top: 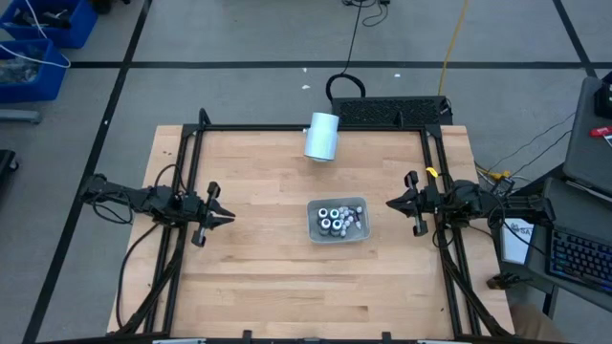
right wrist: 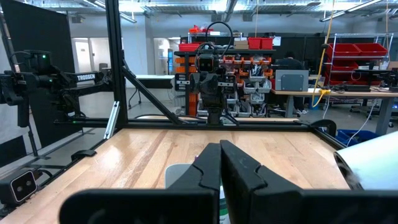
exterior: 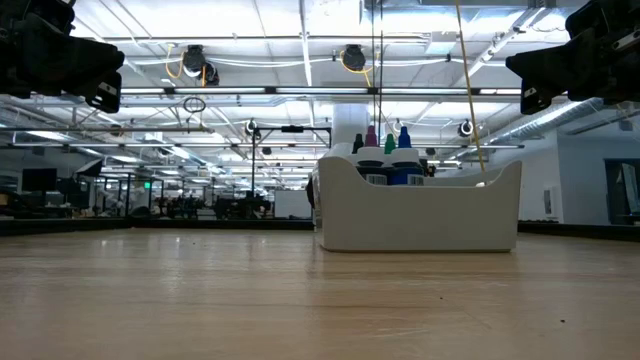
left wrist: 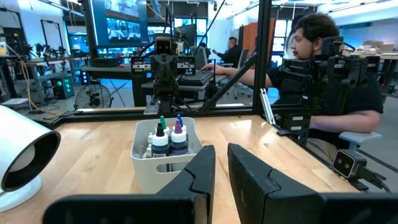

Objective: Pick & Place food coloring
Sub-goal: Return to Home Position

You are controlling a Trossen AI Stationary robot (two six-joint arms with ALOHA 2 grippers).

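Looking across the bench (top: 258, 287), you find the food coloring (top: 337, 219) standing upright inside the grey tray (top: 337, 238), with green, violet and blue caps showing above its wall. Left of the tray, well apart and raised, your left end effector (top: 229, 218) shows a narrow gap between its fingers. Right of the tray and nearer, your right end effector (top: 390, 203) is pressed together, empty. Beyond the tray a white cylinder (top: 322, 136) sits tilted on a round base. Farther off, a person (left wrist: 336, 81) sits.
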